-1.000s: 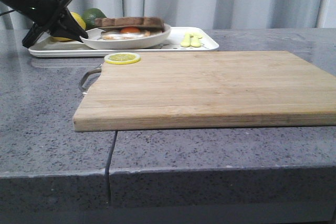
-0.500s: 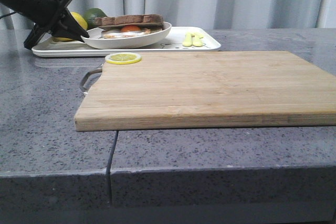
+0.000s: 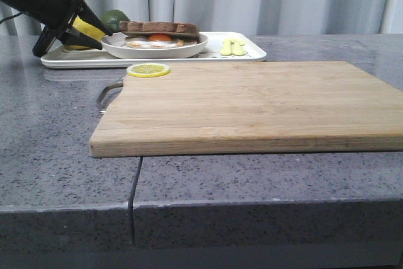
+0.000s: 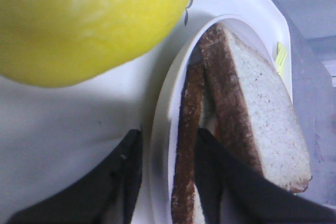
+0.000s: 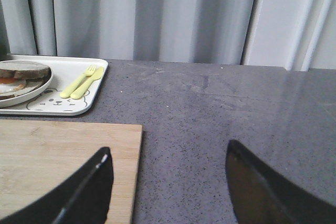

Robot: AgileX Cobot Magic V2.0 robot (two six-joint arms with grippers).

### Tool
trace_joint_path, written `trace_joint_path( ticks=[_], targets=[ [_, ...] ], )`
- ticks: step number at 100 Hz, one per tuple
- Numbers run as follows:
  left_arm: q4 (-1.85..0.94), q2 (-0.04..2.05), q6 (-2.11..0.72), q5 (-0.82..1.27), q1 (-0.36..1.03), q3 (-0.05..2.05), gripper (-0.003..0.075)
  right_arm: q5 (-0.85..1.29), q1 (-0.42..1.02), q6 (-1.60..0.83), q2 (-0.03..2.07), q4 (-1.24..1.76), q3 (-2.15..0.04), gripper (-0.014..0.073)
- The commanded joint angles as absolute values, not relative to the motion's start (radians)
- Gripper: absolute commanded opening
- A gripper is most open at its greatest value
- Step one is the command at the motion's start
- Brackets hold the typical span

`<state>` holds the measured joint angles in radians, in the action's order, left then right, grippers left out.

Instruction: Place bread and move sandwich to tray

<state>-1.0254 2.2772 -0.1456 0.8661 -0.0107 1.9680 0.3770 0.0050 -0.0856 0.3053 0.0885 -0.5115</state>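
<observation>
The sandwich (image 3: 157,34), with its fried egg and orange yolk, sits on a round white plate (image 3: 154,50) on the white tray (image 3: 211,55) at the back left. The bread (image 3: 157,27) lies on top as the upper slice. In the left wrist view the bread (image 4: 262,114) rests over the lower crust inside the plate (image 4: 160,129). My left gripper (image 3: 104,39) (image 4: 168,136) straddles the plate's left rim, one finger outside and one just inside, jaws apart. My right gripper (image 5: 169,149) is open and empty over the counter at the board's edge.
A wooden cutting board (image 3: 252,102) fills the middle, with a lemon slice (image 3: 148,70) on its far left corner. A lemon (image 4: 89,19) and a lime (image 3: 115,16) sit on the tray beside the plate. Yellow cutlery (image 3: 232,47) lies at the tray's right end.
The plate was tilted up at its right side and now lies flat on the tray. My left gripper's fingers have spread at the rim.
</observation>
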Motion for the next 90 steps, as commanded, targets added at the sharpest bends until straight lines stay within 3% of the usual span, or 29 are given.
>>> trace_joint_path(
  ticks=[1, 32, 59, 90],
  targets=[
    [-1.096, 2.208, -0.138, 0.891, -0.014, 2.007, 0.0306, 0.302, 0.0, -0.083, 0.313, 0.081, -0.538, 0.0469],
    [-1.03, 2.208, -0.106, 1.02, -0.038, 2.15, 0.0307, 0.301, 0.0, -0.083, 0.313, 0.095, -0.538, 0.0469],
    [-0.738, 2.2, -0.006, 1.209, -0.068, 2.391, 0.0306, 0.3, 0.0, -0.083, 0.313, 0.109, -0.538, 0.0469],
    [-0.72, 2.032, -0.017, 1.242, -0.079, 2.461, 0.0303, 0.293, 0.0, -0.083, 0.313, 0.109, -0.538, 0.0469]
  ],
)
